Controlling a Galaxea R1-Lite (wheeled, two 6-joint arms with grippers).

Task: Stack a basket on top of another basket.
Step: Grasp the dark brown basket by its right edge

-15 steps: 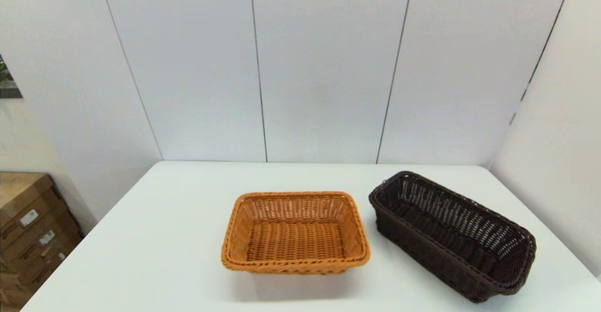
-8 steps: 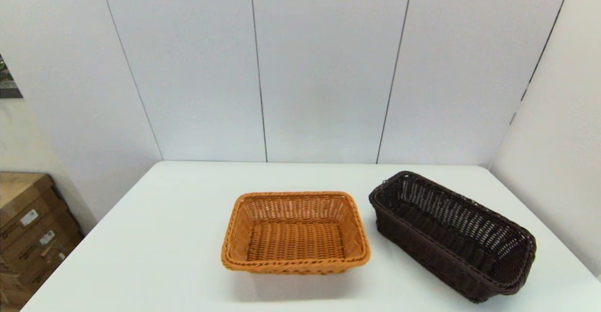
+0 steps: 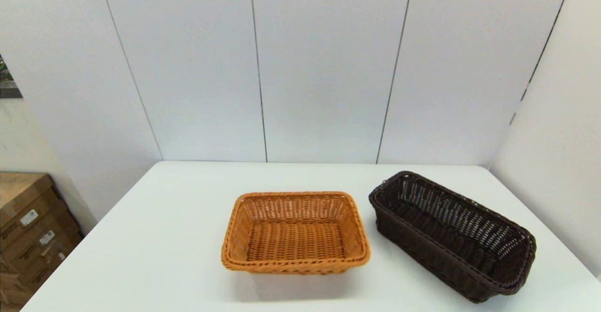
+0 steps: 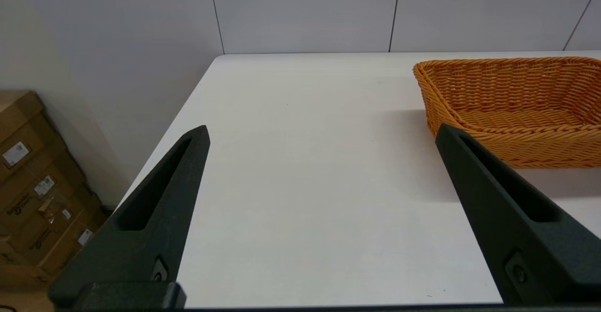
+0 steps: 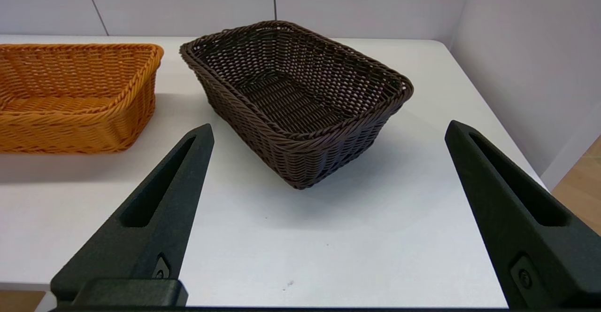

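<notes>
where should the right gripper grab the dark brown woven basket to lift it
Probably the braided rim at the near corner of the dark brown rectangular woven wicker basket, one finger inside and one outside. It sits upright, empty and skewed on the white table, with that corner pointing at the open right gripper. Its slanted walls look too wide to span. The orange-tan woven basket stands apart, leaving room.

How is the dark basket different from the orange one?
The dark basket is nearly black with an airier weave; the orange basket is tan and tightly woven. The dark one sits askew on the table; the orange one sits square. Both are empty, upright and braid-rimmed.
</notes>
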